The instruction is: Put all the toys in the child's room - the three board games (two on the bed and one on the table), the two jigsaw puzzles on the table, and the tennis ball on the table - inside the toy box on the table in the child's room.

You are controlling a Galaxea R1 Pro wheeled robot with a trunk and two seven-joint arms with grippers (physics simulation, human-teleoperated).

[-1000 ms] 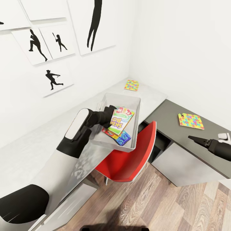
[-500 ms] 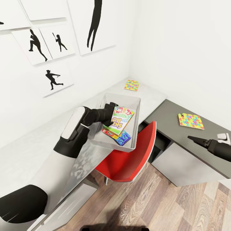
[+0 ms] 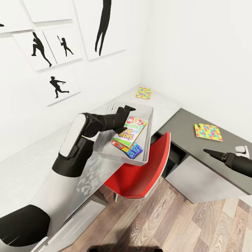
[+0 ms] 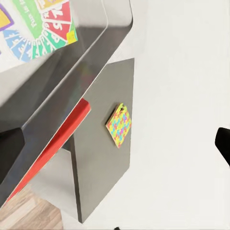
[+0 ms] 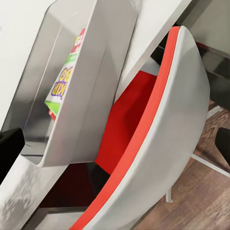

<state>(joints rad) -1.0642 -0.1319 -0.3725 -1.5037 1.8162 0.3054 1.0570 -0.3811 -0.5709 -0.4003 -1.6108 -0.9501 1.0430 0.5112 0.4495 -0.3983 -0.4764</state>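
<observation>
The toy box point(image 3: 147, 115) sits on the pale bench point(image 3: 168, 103), its near corner hanging over the red chair point(image 3: 147, 171). Inside lie the Skip-Bo game point(image 3: 129, 134) and, at its 5 o'clock, a blue game point(image 3: 135, 149). The left jaws point(image 3: 127, 111) hover over the box's far-left wall — whether apart or together, I cannot tell. One puzzle point(image 3: 143, 93) lies on the bench at 12 o'clock from the box; another point(image 3: 208, 132) rests on the dark cabinet point(image 3: 182, 126) at 3 o'clock. The right jaws point(image 3: 210, 152) are wide open — empty.
</observation>
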